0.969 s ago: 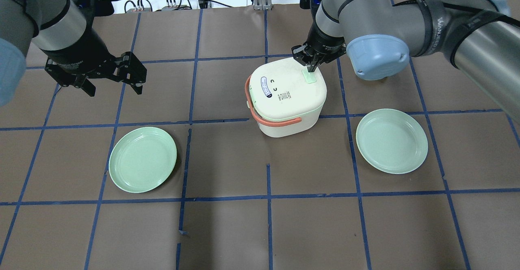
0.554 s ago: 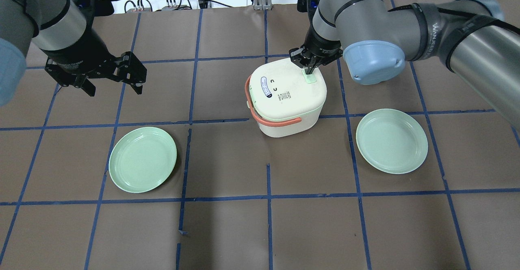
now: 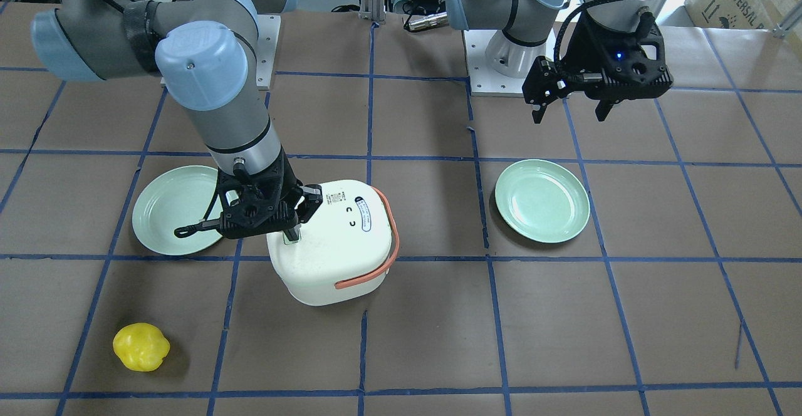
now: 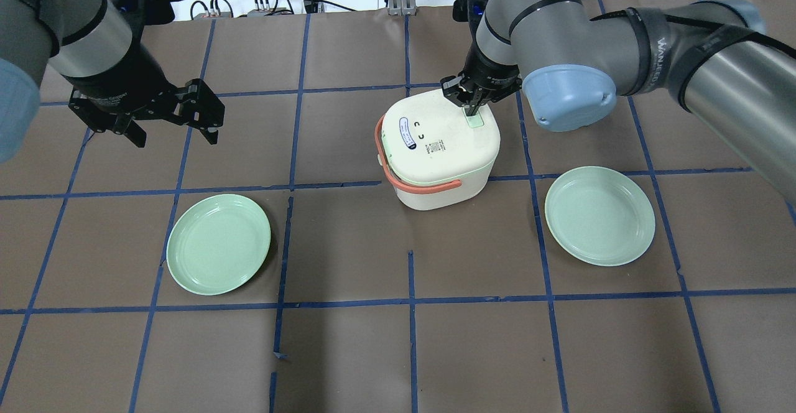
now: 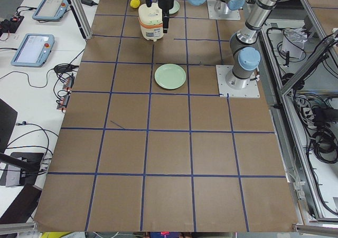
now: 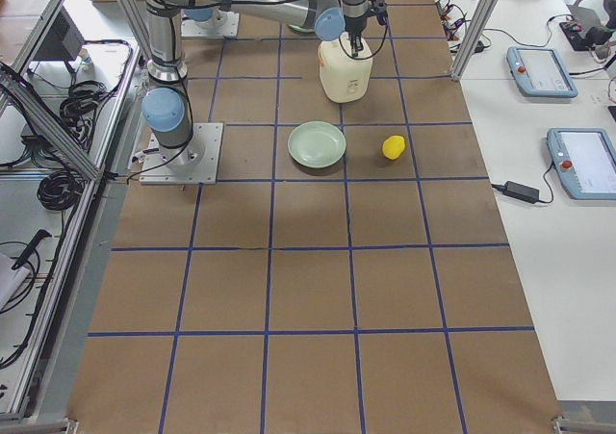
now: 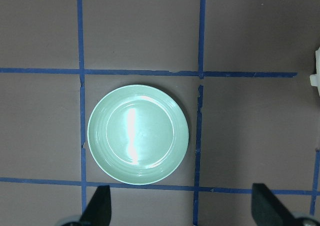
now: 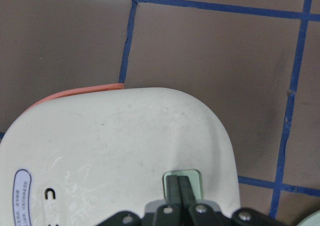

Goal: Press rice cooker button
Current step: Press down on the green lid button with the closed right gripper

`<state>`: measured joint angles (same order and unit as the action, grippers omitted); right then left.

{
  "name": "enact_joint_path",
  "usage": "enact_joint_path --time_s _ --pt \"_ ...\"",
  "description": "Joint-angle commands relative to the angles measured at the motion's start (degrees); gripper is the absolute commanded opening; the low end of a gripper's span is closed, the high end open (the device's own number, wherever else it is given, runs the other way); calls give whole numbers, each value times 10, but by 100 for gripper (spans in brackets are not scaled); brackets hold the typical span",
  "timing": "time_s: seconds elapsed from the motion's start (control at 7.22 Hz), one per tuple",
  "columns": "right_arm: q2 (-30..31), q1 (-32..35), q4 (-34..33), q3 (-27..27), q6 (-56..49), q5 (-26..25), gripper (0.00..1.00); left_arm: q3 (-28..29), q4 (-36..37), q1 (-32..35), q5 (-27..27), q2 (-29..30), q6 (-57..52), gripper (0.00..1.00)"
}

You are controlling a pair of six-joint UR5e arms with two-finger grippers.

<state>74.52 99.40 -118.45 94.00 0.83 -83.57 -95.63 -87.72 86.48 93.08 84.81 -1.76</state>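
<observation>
A cream rice cooker (image 4: 435, 152) with an orange handle stands mid-table; it also shows in the front view (image 3: 338, 247). Its pale green button (image 4: 477, 121) sits on the lid's far right part. My right gripper (image 4: 471, 109) is shut, pointing down, its tips touching the button. The right wrist view shows the closed fingers (image 8: 180, 186) over the button (image 8: 196, 181). My left gripper (image 4: 174, 134) is open and empty, hovering over the table's far left, well away from the cooker.
A green plate (image 4: 219, 244) lies front left, below my left gripper (image 7: 181, 206). A second green plate (image 4: 599, 215) lies right of the cooker. A yellow object (image 3: 141, 346) lies on the operators' side of the table.
My right gripper has shifted slightly left, its shut tips staying on the lid's green button. The left arm has not moved.
</observation>
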Motion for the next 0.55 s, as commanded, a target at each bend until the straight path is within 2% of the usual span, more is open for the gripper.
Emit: enact_joint_path --time_s 0.0,0.28,0.42 --pt "-4 0 0 0 1 0 14 0 0 0 0 0 0 100" --pt "-3 0 1 -7 1 2 15 0 0 0 0 0 0 100" --pt "-2 0 2 -10 0 8 35 0 0 0 0 0 0 100"
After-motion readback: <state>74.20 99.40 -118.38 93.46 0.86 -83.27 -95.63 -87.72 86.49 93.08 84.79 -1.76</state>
